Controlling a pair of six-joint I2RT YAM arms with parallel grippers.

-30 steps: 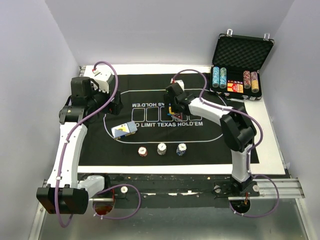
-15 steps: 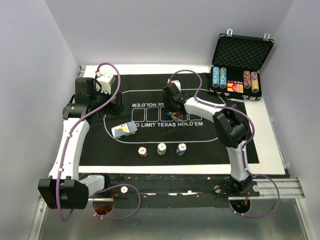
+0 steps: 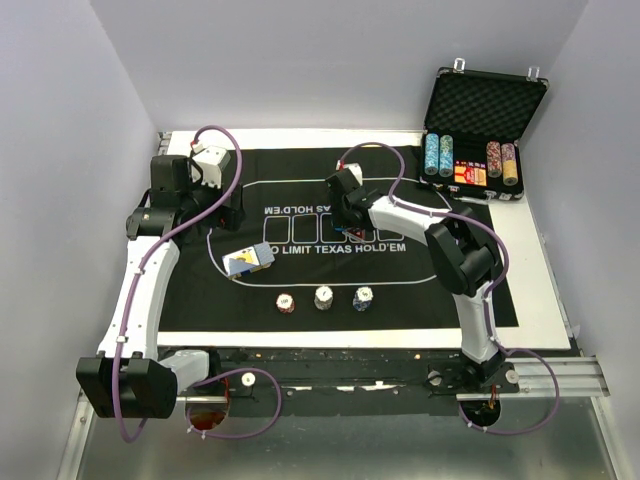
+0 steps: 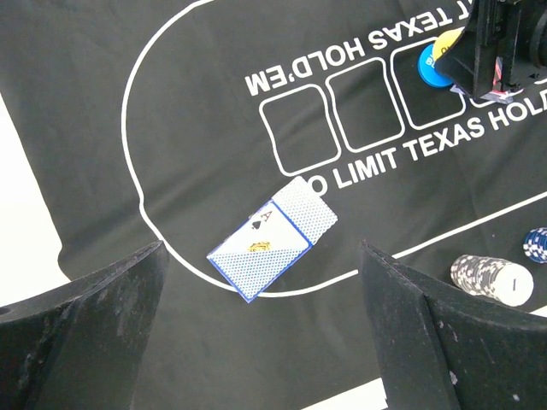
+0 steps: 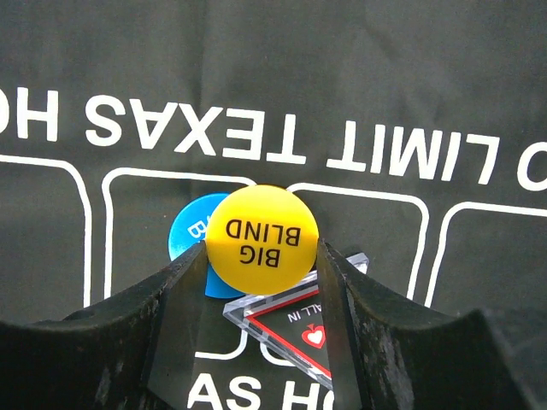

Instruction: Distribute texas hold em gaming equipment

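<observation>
A yellow "BIG BLIND" button disc [image 5: 262, 239] lies partly over a blue button disc [image 5: 190, 239] and against a clear triangular "ALL IN" marker [image 5: 299, 329] on the black mat [image 3: 420, 290]. My right gripper [image 5: 261, 256] is down over them at the mat's middle [image 3: 347, 215], with both fingers touching the yellow disc's edges. The blue-backed card deck box [image 4: 272, 239] lies flat on the mat's left [image 3: 249, 260], an ace showing. My left gripper [image 4: 261, 342] hovers open above and near it, holding nothing. Three chip stacks [image 3: 286, 302] [image 3: 323, 297] [image 3: 363, 298] stand along the front.
An open black case [image 3: 480, 110] with chip rows and a card pack stands at the back right. White table margin [image 3: 540, 280] borders the mat. In the left wrist view a grey-white chip stack [image 4: 492, 279] and a blue one [image 4: 537, 245] sit at the lower right.
My right gripper's fingers have closed in onto the yellow disc, and that arm has shifted slightly left. The left arm came down a little, still open.
</observation>
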